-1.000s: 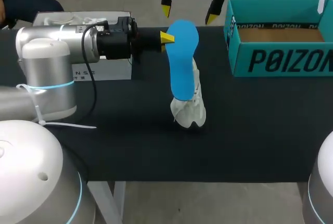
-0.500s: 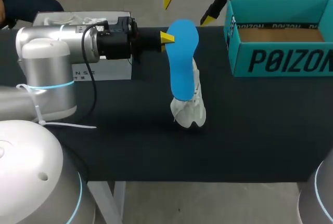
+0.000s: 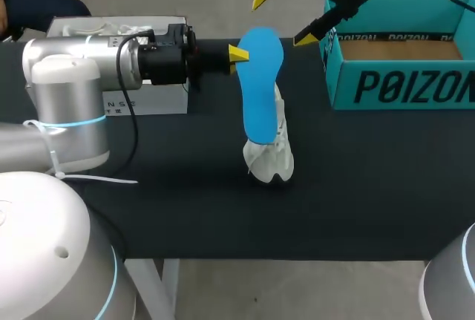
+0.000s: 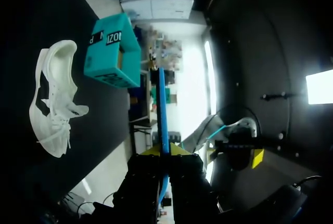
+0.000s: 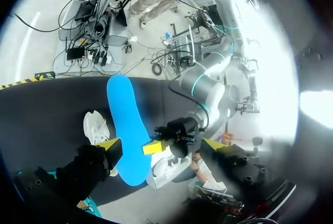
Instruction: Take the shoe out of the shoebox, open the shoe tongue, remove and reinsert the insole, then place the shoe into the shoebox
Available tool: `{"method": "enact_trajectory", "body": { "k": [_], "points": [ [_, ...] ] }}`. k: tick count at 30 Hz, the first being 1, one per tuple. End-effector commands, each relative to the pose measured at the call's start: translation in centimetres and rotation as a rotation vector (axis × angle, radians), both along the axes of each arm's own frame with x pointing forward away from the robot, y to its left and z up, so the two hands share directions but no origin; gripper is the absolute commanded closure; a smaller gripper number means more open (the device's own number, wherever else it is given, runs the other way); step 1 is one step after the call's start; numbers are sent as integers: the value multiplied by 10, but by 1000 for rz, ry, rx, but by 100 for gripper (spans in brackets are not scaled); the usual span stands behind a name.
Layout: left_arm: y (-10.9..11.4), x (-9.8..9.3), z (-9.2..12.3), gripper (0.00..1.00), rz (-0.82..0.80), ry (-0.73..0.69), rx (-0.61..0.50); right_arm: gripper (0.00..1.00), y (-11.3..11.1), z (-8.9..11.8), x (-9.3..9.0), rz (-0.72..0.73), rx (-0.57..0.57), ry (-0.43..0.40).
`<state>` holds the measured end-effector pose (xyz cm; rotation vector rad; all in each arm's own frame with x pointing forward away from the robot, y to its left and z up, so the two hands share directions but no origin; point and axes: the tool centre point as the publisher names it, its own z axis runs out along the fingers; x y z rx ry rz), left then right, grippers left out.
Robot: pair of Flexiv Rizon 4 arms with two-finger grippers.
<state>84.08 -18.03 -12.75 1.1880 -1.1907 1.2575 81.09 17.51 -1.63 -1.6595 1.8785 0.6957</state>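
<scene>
The teal shoebox [image 3: 401, 88] bears dark block lettering on its walls. The white sneaker [image 3: 271, 153] stands upright on the black table [image 3: 185, 209], short of the shoebox. The blue insole [image 3: 261, 90] is raised beside the sneaker, clamped by the left gripper [image 3: 239, 54]. Beyond the sneaker, the right gripper [image 3: 282, 17] hangs spread wide and empty.

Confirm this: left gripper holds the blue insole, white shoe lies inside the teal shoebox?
Not quite. The left gripper holds the blue insole, but the white shoe lies on the black table, outside the teal shoebox, as the head view shows.
</scene>
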Motion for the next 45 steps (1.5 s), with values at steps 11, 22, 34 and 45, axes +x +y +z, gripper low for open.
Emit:
{"method": "enact_trajectory", "body": {
  "k": [11,22,34,45],
  "points": [
    [-1,0,0,100,2,0,1,0,-12,-11,4,-26,493,-72],
    [-1,0,0,100,2,0,1,0,-19,-4,10,-31,488,-97],
    [-1,0,0,100,2,0,1,0,-19,-4,11,-31,494,-95],
    [-1,0,0,100,2,0,1,0,-28,-6,17,-19,532,-117]
  ]
}}
